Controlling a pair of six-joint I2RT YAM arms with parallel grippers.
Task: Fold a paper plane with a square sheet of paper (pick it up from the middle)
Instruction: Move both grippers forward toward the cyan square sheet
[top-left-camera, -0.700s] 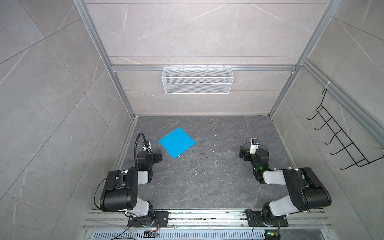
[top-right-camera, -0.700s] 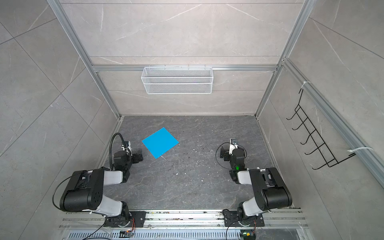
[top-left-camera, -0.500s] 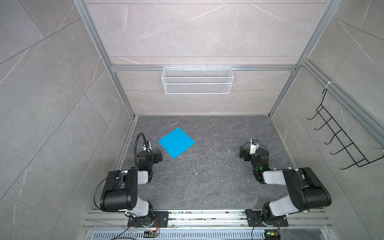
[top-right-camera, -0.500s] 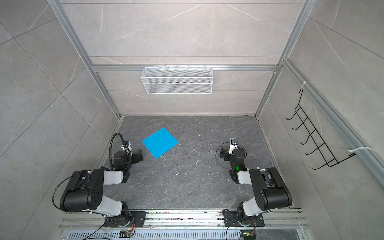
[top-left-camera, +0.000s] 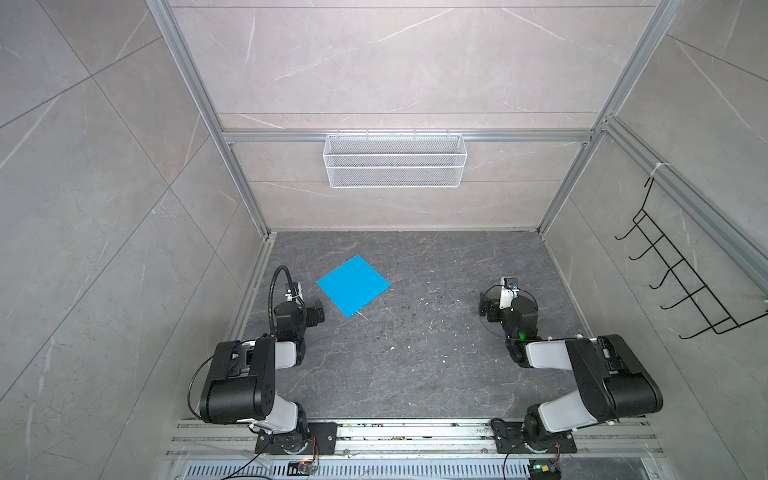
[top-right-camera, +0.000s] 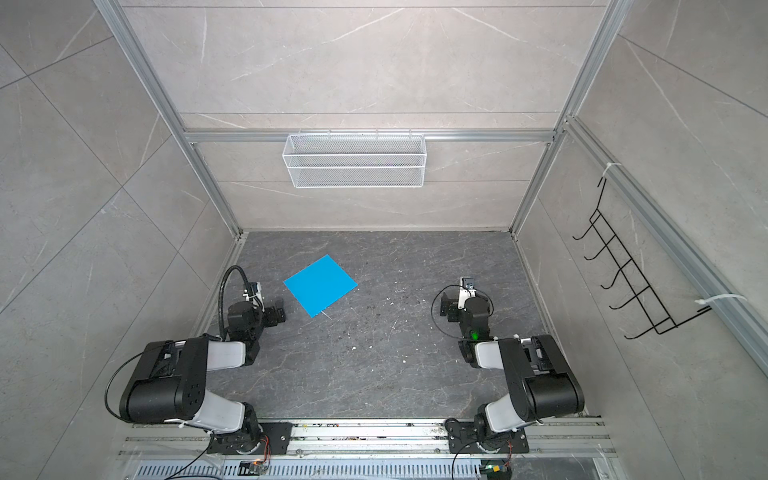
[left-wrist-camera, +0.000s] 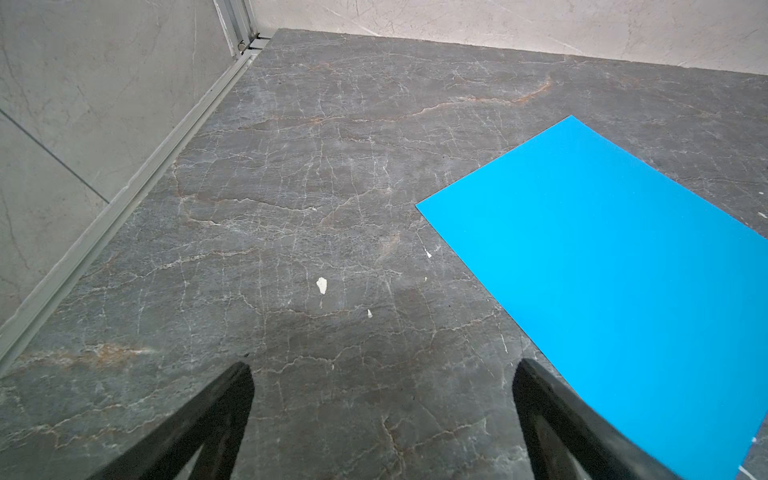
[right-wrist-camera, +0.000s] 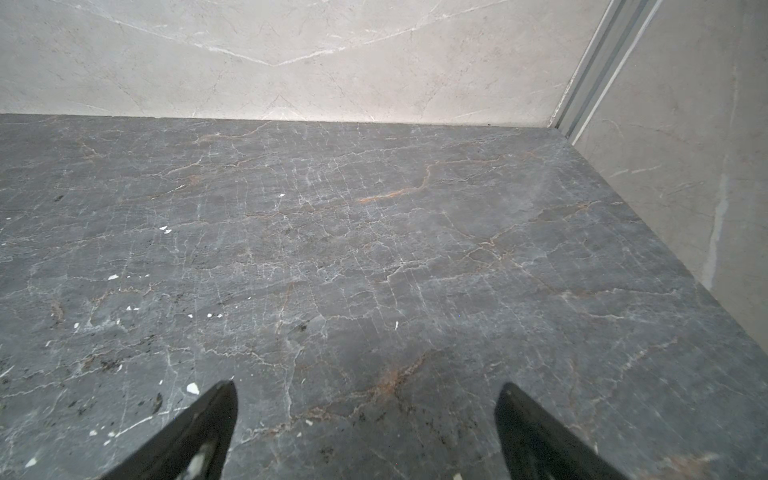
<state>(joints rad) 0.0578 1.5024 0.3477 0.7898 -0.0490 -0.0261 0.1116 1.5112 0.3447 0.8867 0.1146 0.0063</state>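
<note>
Found the square sheet of paper flat and unfolded on the table, left of centre in both top views, turned like a diamond. Saw the left gripper just beside its lower left edge, jaws spread wide, empty. Saw the right gripper well apart at frame right, equally wide and empty. Judged the left arm nearer, with the sheet's middle up and right of it.

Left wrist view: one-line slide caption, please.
Open left gripper over dark grey veined stone tabletop; flat bright blue square paper sheet lies unfolded beside it.
</note>
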